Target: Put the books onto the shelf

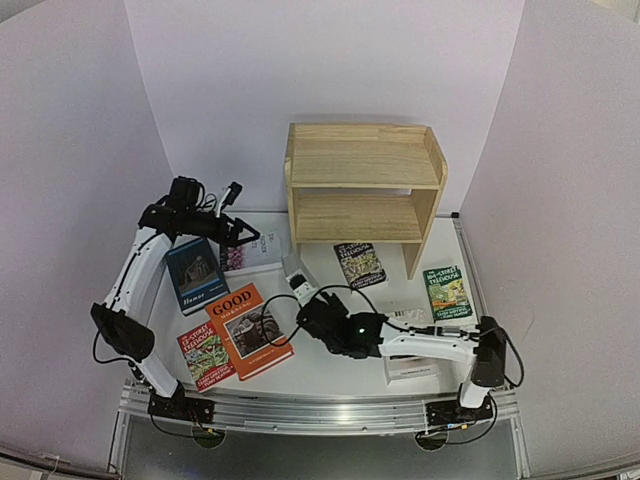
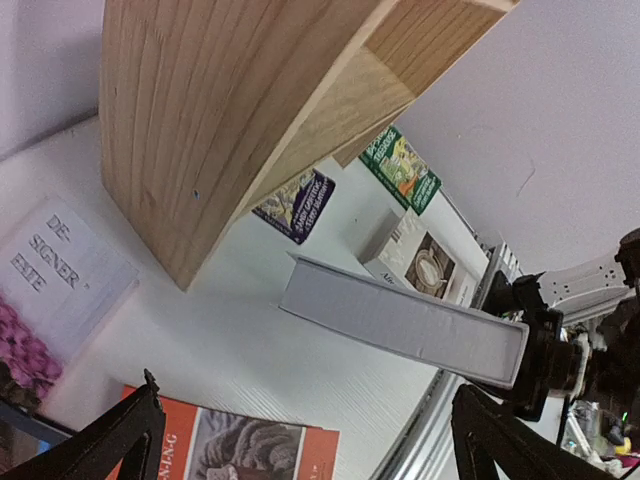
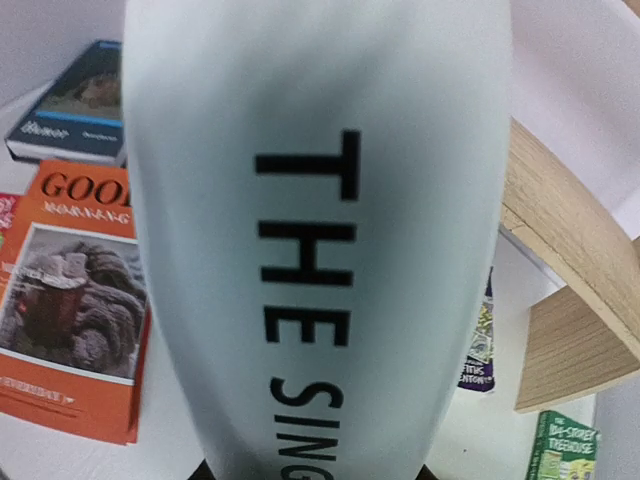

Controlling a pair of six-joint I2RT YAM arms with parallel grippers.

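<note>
The shelf [image 1: 365, 190] stands at the back of the table [image 1: 330, 372], both its boards bare. In front of its left side panel, the right pincer [image 1: 303, 297] is clamped on the white book [image 1: 294, 272]. It grips one end of the book, which slants toward the shelf; the wrist view shows the spine with large black letters. I cannot tell whether the book's far corner touches the table.

The left pincer [image 1: 243, 236] hangs to the left of the shelf with its fingers [image 2: 125, 435] spread wide and nothing between them. Below it, just left of the shelf's foot, lies the pink-and-white book [image 1: 258, 248].

Further left and forward of the shelf lie the navy book [image 1: 196, 274], the orange book [image 1: 248, 330] and the red paperback [image 1: 205, 354]. The dark paperback [image 1: 360, 265] lies flat just in front of the shelf. The green paperback [image 1: 447, 291] lies off the shelf's right front corner, and the coffee-cup book [image 2: 420, 262] sits between those two, nearer the arms.
</note>
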